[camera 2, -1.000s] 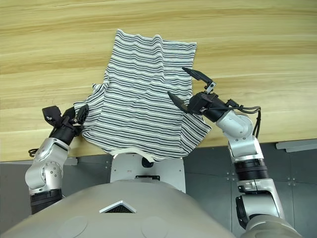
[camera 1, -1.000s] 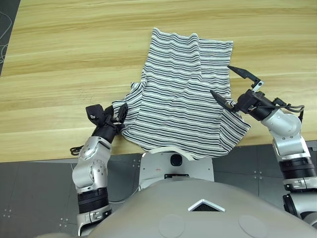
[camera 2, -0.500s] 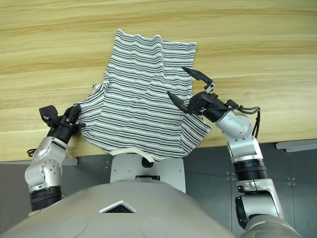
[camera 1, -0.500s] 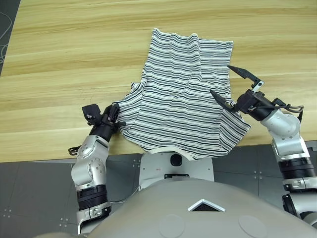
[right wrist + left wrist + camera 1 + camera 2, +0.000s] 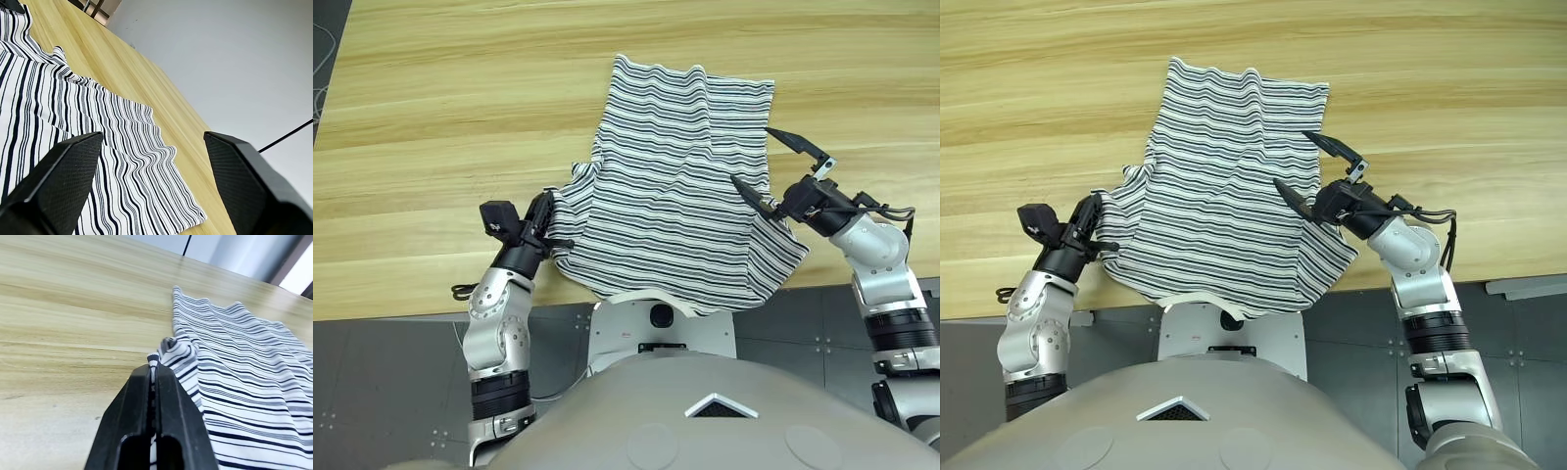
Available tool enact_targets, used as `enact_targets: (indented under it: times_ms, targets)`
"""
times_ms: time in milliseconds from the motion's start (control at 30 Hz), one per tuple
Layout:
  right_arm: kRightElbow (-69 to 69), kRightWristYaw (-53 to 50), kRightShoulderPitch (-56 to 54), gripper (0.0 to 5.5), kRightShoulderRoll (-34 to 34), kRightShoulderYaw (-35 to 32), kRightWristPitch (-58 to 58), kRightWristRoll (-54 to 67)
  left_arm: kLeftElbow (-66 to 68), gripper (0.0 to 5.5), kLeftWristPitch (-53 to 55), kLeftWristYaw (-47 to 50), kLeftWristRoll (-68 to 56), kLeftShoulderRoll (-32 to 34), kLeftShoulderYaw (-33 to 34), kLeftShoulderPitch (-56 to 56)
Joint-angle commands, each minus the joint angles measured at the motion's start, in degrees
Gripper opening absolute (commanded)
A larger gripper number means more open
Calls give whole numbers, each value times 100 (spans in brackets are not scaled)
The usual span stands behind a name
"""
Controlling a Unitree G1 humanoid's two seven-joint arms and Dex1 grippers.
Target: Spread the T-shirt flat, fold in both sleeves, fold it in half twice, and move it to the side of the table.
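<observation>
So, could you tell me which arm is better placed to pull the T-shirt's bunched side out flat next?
Probably the left. The left gripper is shut on the bunched left edge of the T-shirt, so it could draw that side outward. The right gripper hangs open above the right side, holding nothing.

You can see your left gripper [image 5: 546, 213], pinched on the T-shirt's [image 5: 675, 186] left edge, has swung slightly up and lifted that edge a little.

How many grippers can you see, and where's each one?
2. The left gripper is shut on the shirt's left edge, near the table's front. The right gripper is open over the shirt's right side. None seems hidden.
</observation>
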Motion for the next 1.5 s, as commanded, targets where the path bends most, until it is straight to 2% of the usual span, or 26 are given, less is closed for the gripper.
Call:
enact_targets:
  times_ms: [33, 333, 600, 833, 967, 1300, 1500]
  targets:
    - [133, 3, -94, 381, -57, -53, -44, -93, -277, 13, -145, -282, 51, 126, -214, 129]
    - [266, -57, -103, 381, -27, -56, -83, -149, -708, 13, -190, -989, 364, 664, -935, 543]
    - [224, -104, -71, 381, 4, -18, -82, -165, -383, 13, -147, -943, 990, 1082, -1237, 678]
    - [218, -121, -55, 381, 14, -12, -95, -177, -311, 13, -363, -861, 1297, 1127, -1328, 680]
    - [264, -133, -68, 381, 9, 2, -120, -206, -303, 70, -703, -780, 1229, 987, -1245, 622]
    - [176, -96, 78, 381, -44, -99, 193, -73, -650, 209, -729, -776, 872, 892, -1214, 677]
    - [-249, 81, 658, 381, -136, -517, 944, 664, -971, 212, -722, -714, 206, 610, -1044, 529]
